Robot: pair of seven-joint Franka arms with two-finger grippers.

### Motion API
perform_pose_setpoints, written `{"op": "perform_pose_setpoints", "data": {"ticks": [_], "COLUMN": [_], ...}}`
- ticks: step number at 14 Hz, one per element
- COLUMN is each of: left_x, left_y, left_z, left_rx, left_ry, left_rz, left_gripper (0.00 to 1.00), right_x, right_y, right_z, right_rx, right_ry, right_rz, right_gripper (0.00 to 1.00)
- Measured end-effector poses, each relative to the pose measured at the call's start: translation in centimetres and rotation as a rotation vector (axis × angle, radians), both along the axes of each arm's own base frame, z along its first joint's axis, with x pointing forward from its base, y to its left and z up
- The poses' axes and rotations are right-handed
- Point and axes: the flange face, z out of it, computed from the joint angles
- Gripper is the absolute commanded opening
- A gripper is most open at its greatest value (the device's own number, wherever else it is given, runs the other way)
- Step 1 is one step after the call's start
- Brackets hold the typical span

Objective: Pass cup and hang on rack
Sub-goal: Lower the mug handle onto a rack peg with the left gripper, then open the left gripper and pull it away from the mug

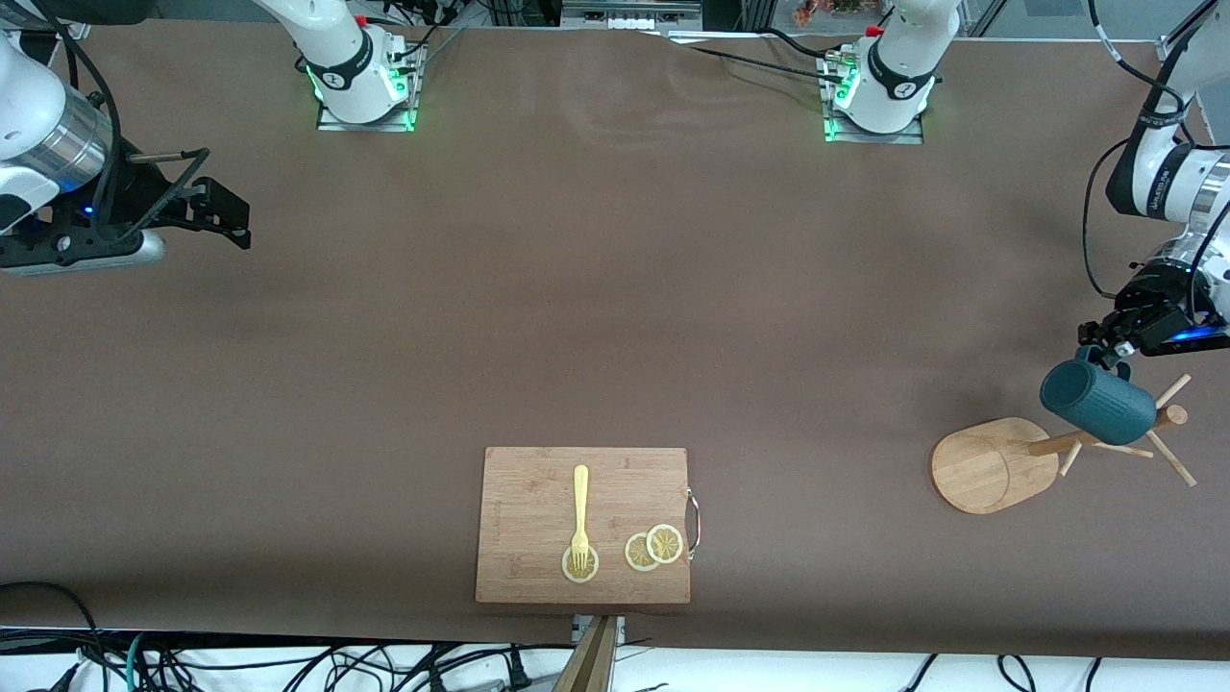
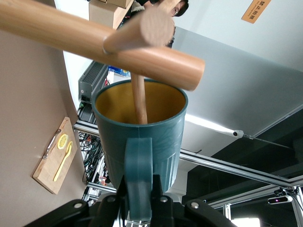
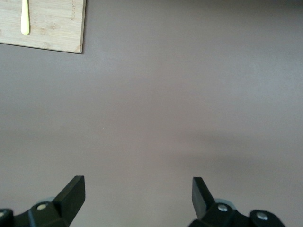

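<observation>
Where the left wrist view looks along the cup (image 2: 142,137), a thin peg of the rack (image 2: 94,40) runs into the yellowish-tan mouth, a detail the front view hides under the cup's ribbed teal wall (image 1: 1097,401). The left hand (image 2: 138,198) pinches the loop handle between its fingers; from the front that hand (image 1: 1115,351) hangs over the rack (image 1: 990,466) at the left arm's end of the worktop (image 1: 615,317), with the cup tilted among the upper pegs. The rack's oval base lies on the worktop. The right hand (image 1: 226,216) waits over bare worktop at the right arm's end, its fingers spread wide in the right wrist view (image 3: 137,196). A cutting board (image 1: 583,524) near the front edge carries a yellow fork (image 1: 579,514) and lemon slices (image 1: 654,548); the right wrist view catches only its corner (image 3: 42,23). Print on an orange tag in the left wrist view is too small to read.
</observation>
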Motion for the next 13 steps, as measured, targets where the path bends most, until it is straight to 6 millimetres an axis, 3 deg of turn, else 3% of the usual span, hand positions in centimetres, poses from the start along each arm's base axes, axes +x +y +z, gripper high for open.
{"op": "perform_pose_setpoints", "data": {"ticks": [1,3,7,8,9,13], "left_x": [-0.1,-0.3,-0.4,-0.4,-0.4,0.3], "left_y": [0.3,0.8,1.0,1.0,1.0,1.6], "left_z": [-0.1,-0.2,-0.5,-0.4,-0.4,0.6], "left_rx": [-0.003,-0.009,-0.012,-0.010,-0.007,0.024], "left_ry": [-0.002,-0.007,-0.004,-0.007,-0.010,-0.047], "left_rz": [0.002,0.005,0.007,0.007,0.008,0.009], "left_gripper": [0.00,0.11,0.63,0.87,1.00,1.00], "right_x": [0.0,0.0,0.0,0.0,0.0,0.0], "right_y": [0.0,0.0,0.0,0.0,0.0,0.0], "right_z": [0.0,0.0,0.0,0.0,0.0,0.0], "right_rx": [0.000,0.000,0.000,0.000,0.000,0.000], "right_ry": [0.000,0.000,0.000,0.000,0.001,0.001], "right_rz": [0.000,0.000,0.000,0.000,0.000,0.000], "right_gripper": [1.00,1.00,1.00,1.00,1.00,1.00]}}
